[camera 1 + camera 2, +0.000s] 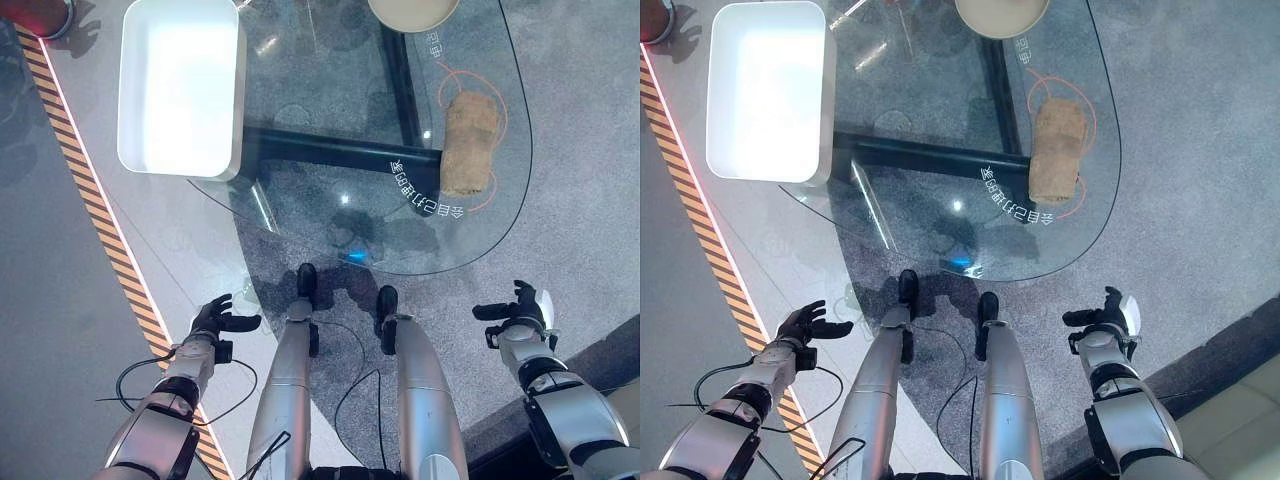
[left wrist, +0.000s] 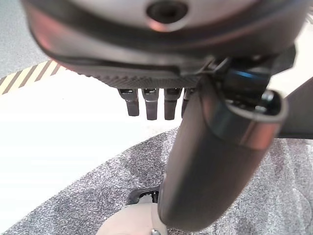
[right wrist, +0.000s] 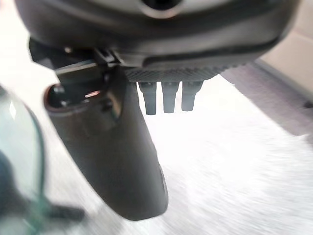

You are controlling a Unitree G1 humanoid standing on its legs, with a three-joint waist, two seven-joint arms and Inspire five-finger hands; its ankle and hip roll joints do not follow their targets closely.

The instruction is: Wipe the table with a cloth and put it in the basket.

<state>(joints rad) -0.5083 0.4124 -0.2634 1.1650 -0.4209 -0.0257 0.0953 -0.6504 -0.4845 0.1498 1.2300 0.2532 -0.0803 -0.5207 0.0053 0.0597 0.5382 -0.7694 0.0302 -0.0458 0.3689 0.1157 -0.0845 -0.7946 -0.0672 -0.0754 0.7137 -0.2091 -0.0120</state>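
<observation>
A tan folded cloth point(image 1: 469, 140) lies on the right part of the glass table point(image 1: 300, 85), inside an orange outline; it also shows as the cloth point(image 1: 1055, 148) in the right eye view. A white basket point(image 1: 180, 85) stands on the table's left end. My left hand point(image 1: 217, 320) hangs open low at the left, well short of the table's near edge. My right hand point(image 1: 520, 312) hangs open low at the right, below the cloth and off the table. Both hands hold nothing; the fingers point(image 2: 146, 102) and the fingers point(image 3: 168, 97) are straight in the wrist views.
A beige round dish point(image 1: 413, 12) sits at the table's far edge. A black frame point(image 1: 340, 150) runs under the glass. A yellow-and-black striped line point(image 1: 95, 210) crosses the floor at the left. Grey carpet lies under and around the table.
</observation>
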